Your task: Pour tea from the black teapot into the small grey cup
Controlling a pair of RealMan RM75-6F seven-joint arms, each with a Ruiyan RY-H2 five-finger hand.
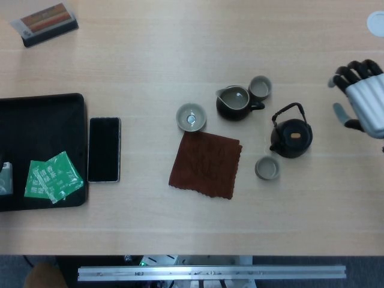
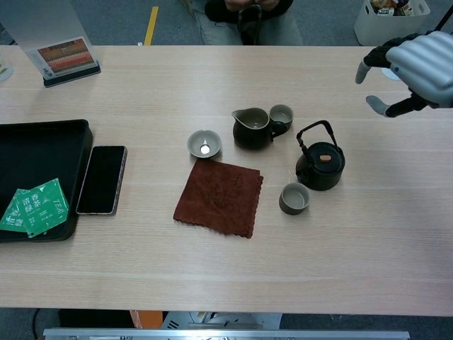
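1. The black teapot [image 1: 291, 137] stood on the counter [image 1: 180, 48], the small grey cup [image 1: 267, 168] just beside it at seven o'clock.
2. The right hand [image 1: 363, 103] hung empty, fingers apart, well off at two o'clock; the left was unseen.
3. The pot looked heavy, rigid and breakable; its upright bail handle [image 2: 316, 132] seemed the best hold.
4. Pale wood-grain surface; grey floor beyond.

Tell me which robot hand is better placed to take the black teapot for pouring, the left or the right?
The right robot hand, most likely. It hangs open, up and to the right of the black teapot, whose handle stands upright and free. The small grey cup sits just in front of the teapot. The left robot hand appears in neither view.
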